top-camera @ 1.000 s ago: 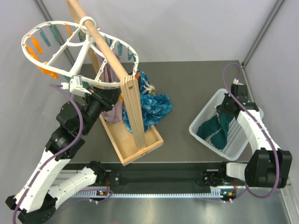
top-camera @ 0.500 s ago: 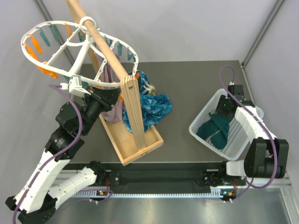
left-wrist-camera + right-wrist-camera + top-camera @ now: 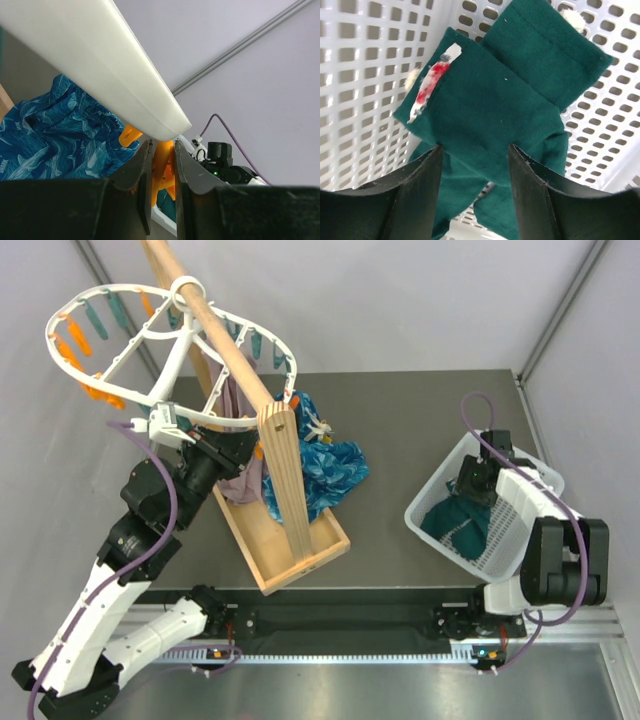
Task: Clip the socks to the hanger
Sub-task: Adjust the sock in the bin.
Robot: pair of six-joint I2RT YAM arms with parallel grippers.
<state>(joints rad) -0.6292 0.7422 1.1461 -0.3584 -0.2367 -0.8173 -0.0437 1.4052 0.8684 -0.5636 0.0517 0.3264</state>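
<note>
The dark teal socks (image 3: 458,515) lie in a heap in the white basket (image 3: 530,540) at the right; in the right wrist view the socks (image 3: 510,95) fill the frame, one with a white and red label. My right gripper (image 3: 475,152) is open, its jaws straddling the top sock just above it. The white oval hanger (image 3: 150,345) hangs by its hook on the wooden pole (image 3: 215,330). My left gripper (image 3: 160,155) is shut on an orange peg (image 3: 162,165) under the hanger's rim (image 3: 100,65).
A bright blue mottled cloth (image 3: 325,465) and a mauve-grey cloth (image 3: 240,455) hang by the wooden stand (image 3: 285,530). Grey walls stand close behind and at both sides.
My right gripper has moved left and down into the basket, over the socks. The left arm and the hanger have not moved.
</note>
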